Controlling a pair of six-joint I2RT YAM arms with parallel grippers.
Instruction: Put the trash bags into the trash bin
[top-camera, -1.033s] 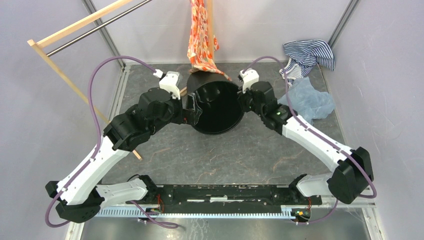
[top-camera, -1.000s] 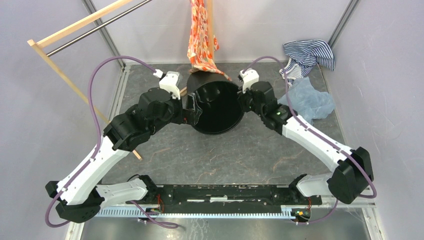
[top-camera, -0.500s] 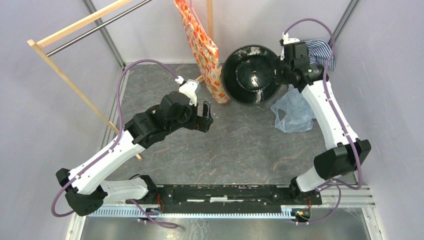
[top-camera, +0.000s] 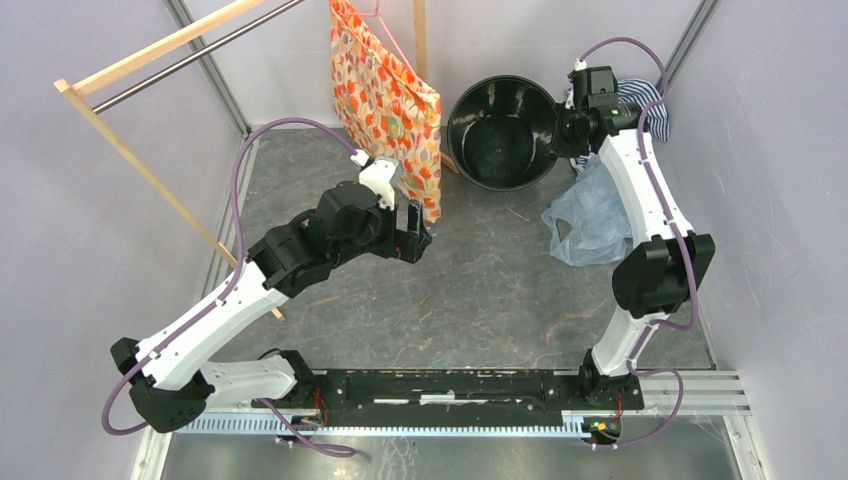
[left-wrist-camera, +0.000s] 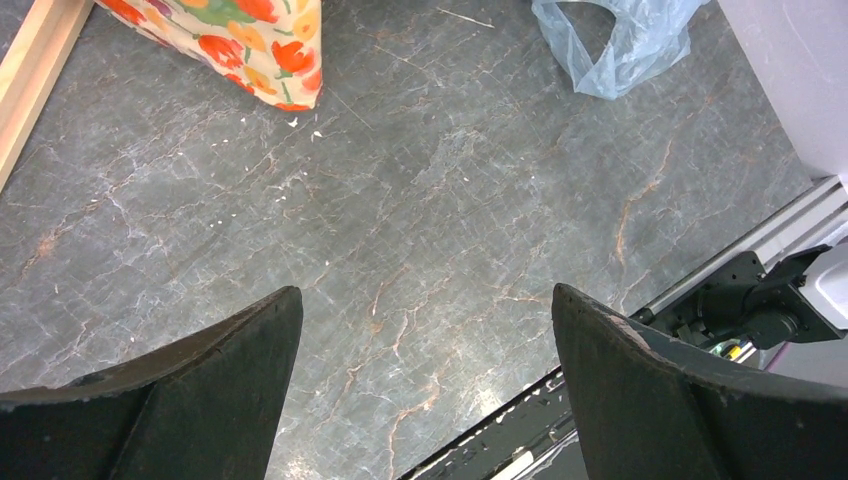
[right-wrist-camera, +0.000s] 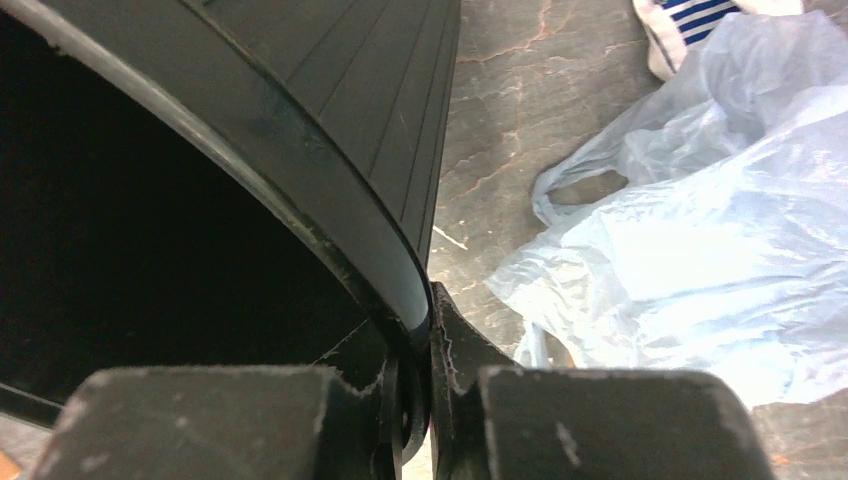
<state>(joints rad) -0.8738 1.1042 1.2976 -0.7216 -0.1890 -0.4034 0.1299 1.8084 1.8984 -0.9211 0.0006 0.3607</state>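
Observation:
The black trash bin stands at the back of the table, tipped so its mouth faces the overhead camera. My right gripper is shut on the bin's rim at its right side, one finger inside and one outside. The pale-blue trash bag lies crumpled on the table just right of the bin, under my right arm; it also shows in the right wrist view and the left wrist view. My left gripper is open and empty above the table's middle, its fingertips wide apart.
An orange floral fabric bag hangs from a wooden rack at the back left. A blue-white striped cloth lies at the back right corner. Pale lilac walls close in the sides. The arm base rail runs along the near edge.

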